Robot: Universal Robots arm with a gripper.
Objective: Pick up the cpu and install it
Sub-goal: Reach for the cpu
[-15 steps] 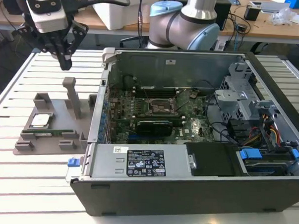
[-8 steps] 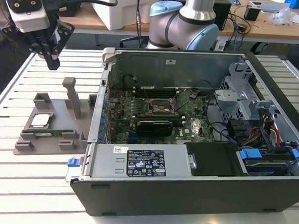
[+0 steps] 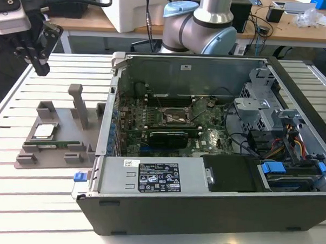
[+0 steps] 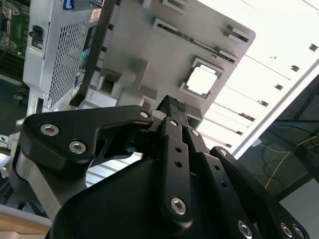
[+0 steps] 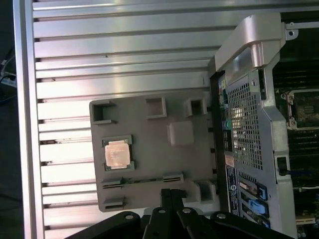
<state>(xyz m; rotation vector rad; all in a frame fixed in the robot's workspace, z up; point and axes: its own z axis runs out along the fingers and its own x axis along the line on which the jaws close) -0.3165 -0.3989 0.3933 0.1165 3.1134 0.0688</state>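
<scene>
Gripper (image 4: 173,102) up close: clenched, nothing in it, hanging high over the slatted table (image 3: 19,202). Cpu (image 3: 45,130) is below it, well apart, no contact. It lies flat in a square pocket of the grey fixture tray (image 3: 70,150), on the exterior view's left of the open pc case (image 3: 203,199). Square part, so no long axis.
</scene>
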